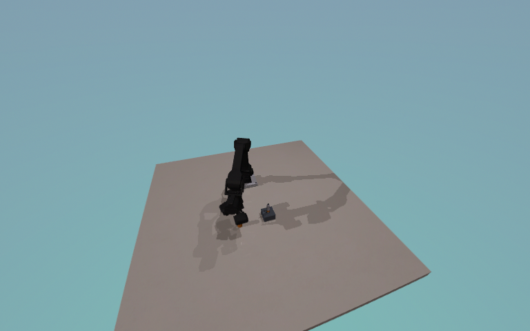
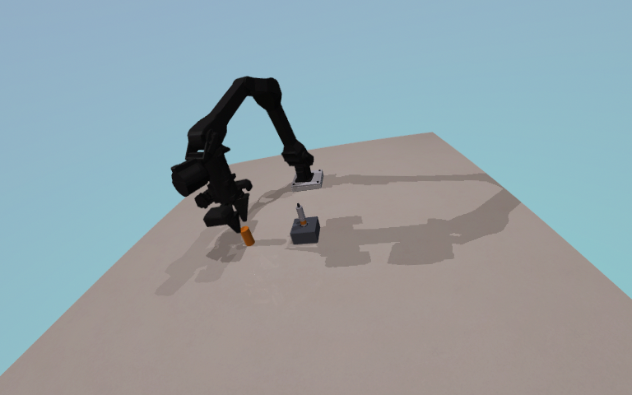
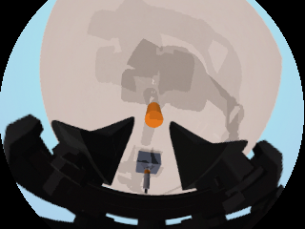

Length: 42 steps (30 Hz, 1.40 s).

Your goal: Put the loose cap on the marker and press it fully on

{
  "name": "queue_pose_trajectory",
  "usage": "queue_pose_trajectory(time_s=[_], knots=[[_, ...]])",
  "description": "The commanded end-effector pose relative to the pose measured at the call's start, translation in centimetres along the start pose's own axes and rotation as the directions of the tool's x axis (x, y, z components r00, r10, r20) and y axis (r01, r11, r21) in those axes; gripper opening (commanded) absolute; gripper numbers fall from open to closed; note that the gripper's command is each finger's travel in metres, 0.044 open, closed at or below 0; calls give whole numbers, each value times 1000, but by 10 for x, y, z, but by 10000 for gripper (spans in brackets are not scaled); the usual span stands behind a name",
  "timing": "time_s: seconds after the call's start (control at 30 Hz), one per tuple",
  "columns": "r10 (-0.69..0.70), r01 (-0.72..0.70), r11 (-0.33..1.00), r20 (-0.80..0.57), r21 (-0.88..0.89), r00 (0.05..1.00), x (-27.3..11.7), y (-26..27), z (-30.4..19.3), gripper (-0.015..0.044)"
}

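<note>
The orange cap stands upright on the table. The gripper is open and empty, tilted downward, with its fingertips close above the cap's top. In the wrist view the cap shows in line with the gap between the fingertips. In the top view the gripper hides most of the cap. The grey marker, with an orange band and dark tip, stands tip up and uncapped in the dark holder block.
The holder block with the upright marker stands right of the cap and gripper in the top and exterior views. The arm's light base plate is behind them on the table. Arm shadows cross the table.
</note>
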State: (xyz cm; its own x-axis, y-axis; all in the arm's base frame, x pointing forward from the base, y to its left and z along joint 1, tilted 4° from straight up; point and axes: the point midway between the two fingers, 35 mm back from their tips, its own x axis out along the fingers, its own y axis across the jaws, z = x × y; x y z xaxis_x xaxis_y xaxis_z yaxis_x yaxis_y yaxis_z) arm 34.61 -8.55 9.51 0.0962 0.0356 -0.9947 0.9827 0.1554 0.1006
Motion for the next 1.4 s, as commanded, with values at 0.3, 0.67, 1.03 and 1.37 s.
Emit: queue_pose_trajectory(time_s=[0.3,0.67,1.03,1.37], knots=[[-8,8,1000,1,3,1000,22,-1,0,236],[-8,8,1000,1,3,1000,39,-2,0,236],[-8,8,1000,1,3,1000,46,-3,-1,125],[-8,8,1000,1,3,1000,44,-2,-1,19]])
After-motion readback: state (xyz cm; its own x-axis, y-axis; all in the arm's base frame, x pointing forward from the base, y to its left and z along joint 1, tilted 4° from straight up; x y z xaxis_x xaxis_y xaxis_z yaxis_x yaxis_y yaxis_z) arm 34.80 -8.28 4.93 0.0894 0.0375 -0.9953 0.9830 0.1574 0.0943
